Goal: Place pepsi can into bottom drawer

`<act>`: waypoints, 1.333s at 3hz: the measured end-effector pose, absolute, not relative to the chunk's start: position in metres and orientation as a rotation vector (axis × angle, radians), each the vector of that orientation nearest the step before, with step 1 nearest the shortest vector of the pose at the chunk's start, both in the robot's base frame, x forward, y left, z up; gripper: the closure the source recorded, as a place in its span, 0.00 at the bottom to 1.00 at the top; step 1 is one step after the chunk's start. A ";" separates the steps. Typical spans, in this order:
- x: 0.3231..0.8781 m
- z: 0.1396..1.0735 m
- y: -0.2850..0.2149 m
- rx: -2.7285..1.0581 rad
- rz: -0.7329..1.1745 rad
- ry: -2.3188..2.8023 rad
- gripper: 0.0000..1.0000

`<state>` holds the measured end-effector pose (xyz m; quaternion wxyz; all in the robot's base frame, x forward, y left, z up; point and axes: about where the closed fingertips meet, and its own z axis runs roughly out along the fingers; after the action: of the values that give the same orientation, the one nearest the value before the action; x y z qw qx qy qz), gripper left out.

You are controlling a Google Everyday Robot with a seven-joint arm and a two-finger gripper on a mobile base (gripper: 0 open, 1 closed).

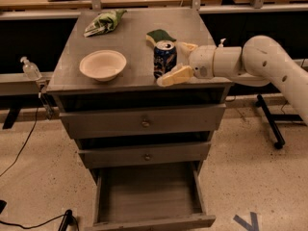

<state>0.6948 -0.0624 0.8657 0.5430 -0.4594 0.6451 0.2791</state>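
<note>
The pepsi can (164, 58) stands upright on the grey cabinet top (134, 32), right of centre near the front edge. My gripper (179, 61) reaches in from the right at can height. Its fingers are open: one cream finger (174, 76) lies in front of the can and the other (186, 46) behind it, so the can sits partly between them. The bottom drawer (149, 196) is pulled out and its tray is bare. The two upper drawers are closed.
A cream bowl (102, 65) sits on the cabinet top to the left of the can. A green chip bag (104, 22) lies at the back left and a green-yellow sponge (160, 36) just behind the can. A clear bottle (30, 69) stands at the far left.
</note>
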 end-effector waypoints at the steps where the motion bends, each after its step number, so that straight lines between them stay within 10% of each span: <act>1: 0.695 0.860 -0.043 -1.034 0.743 1.532 0.12; 4: 0.691 0.877 -0.008 -1.059 0.792 1.473 0.81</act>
<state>0.6907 -0.0080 0.8770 0.5490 -0.4471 0.6219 0.3346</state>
